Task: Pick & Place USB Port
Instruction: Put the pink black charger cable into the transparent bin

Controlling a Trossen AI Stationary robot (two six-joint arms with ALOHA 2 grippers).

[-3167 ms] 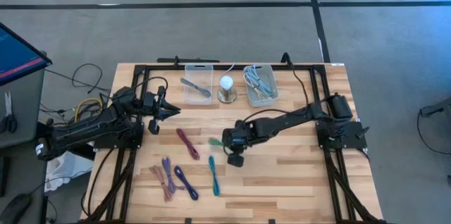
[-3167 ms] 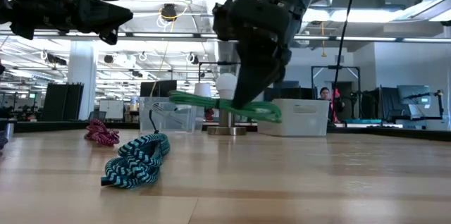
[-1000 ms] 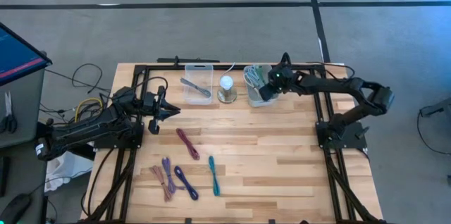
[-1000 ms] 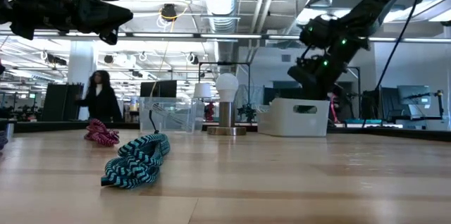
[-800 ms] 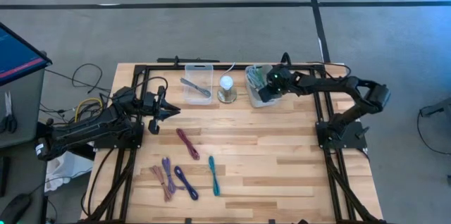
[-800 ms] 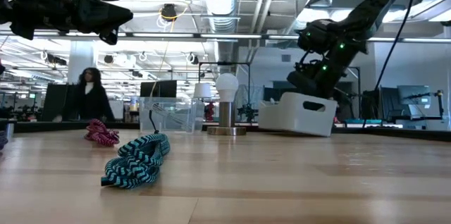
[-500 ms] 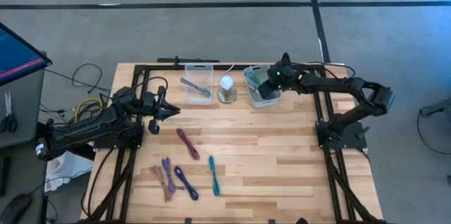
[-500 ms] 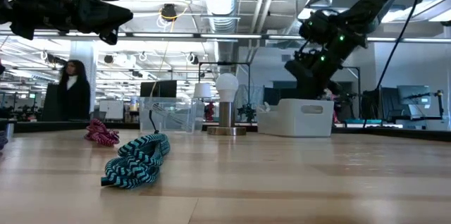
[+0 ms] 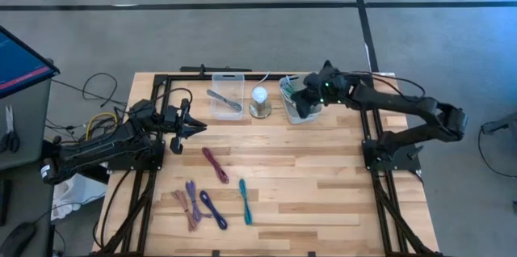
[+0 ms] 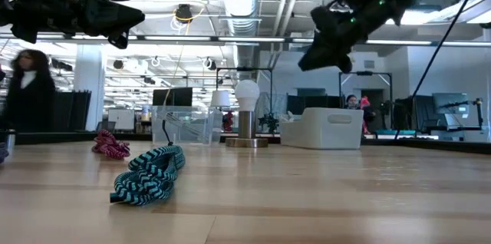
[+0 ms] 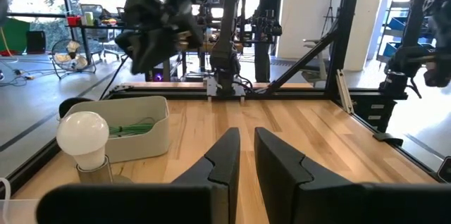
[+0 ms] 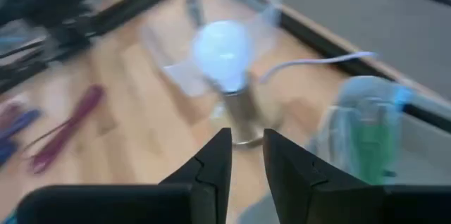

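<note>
A coiled green cable [image 12: 370, 136] lies inside the white bin [image 10: 326, 127] at the table's far edge, also seen as the green cable [image 11: 134, 127] in the left wrist view. My right gripper [image 9: 305, 97] hovers above that bin's left part, near the light bulb [image 9: 259, 95], slightly open and empty [image 12: 246, 150]. My left gripper [image 9: 198, 128] waits over the table's left side, shut [image 11: 246, 146]. Loose cables rest flat on the wood: maroon [image 9: 214, 164], teal [image 9: 244, 200], purple [image 9: 194, 196], blue [image 9: 212, 209].
A clear bin [image 9: 227, 95] with a grey cable stands left of the bulb. The bulb's white cord runs off the far edge. A black frame borders the table. Bare wood lies right of the teal cable. A person [image 10: 27, 98] stands in the room behind.
My right gripper carried the green cable to the white bin, then rose above it. The bin, tipped up at one side under the gripper, settled flat again. The green cable stayed in the bin. The person in the background walked left.
</note>
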